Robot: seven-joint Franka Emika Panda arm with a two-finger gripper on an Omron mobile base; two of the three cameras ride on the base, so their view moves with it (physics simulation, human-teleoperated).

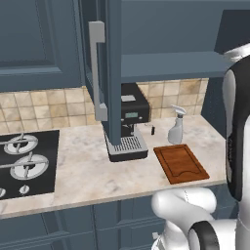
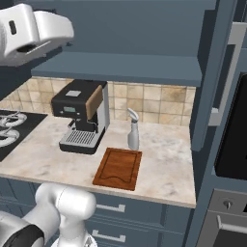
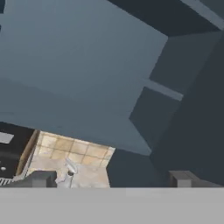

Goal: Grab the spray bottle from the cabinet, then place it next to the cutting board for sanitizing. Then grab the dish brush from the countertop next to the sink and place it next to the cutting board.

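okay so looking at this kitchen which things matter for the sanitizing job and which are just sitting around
Part of the job:
spray bottle, standing on the countertop just behind the cutting board
cabinet, door open
gripper, open, holding nothing

Just there:
coffee machine
stove
oven

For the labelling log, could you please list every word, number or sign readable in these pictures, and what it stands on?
None can be read.
Black coffee machine: its small grey display panel on top is too blurred to read.
Slim pale grey spray bottle: no label visible.
Reddish-brown wooden cutting board: no markings.
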